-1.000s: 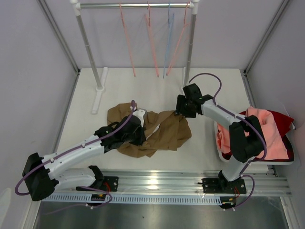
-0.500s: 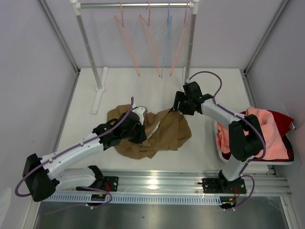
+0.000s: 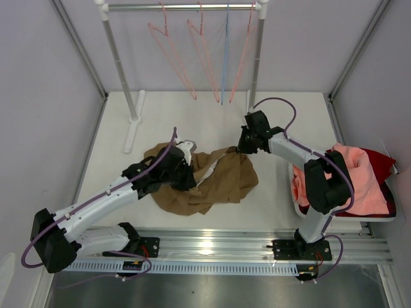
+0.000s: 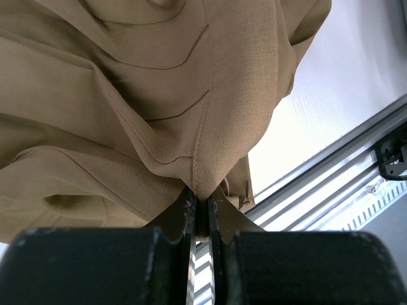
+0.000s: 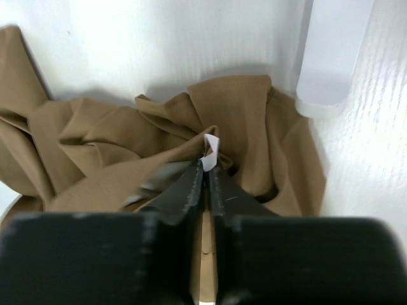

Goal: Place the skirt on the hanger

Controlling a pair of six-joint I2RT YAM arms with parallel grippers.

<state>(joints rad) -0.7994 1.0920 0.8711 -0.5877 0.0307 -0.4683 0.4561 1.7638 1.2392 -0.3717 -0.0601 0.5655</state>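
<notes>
— Where is the skirt (image 3: 218, 183)?
— Crumpled mid-worktop (image 3: 192, 119); the left jaws are clamped on a seam fold, the right jaws pinched together on its edge beside a white tag (image 5: 210, 146); cloth hides the tips from above.
— And the hanger (image 3: 171, 61)?
— On the rail (image 3: 186, 7), well apart; its thin hook is hard to make out.

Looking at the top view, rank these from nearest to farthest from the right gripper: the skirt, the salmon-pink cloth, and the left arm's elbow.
1. skirt: its far right corner is pinched in the right gripper.
2. salmon-pink cloth: piled off to the right side.
3. left arm's elbow: at the near left corner.
</notes>
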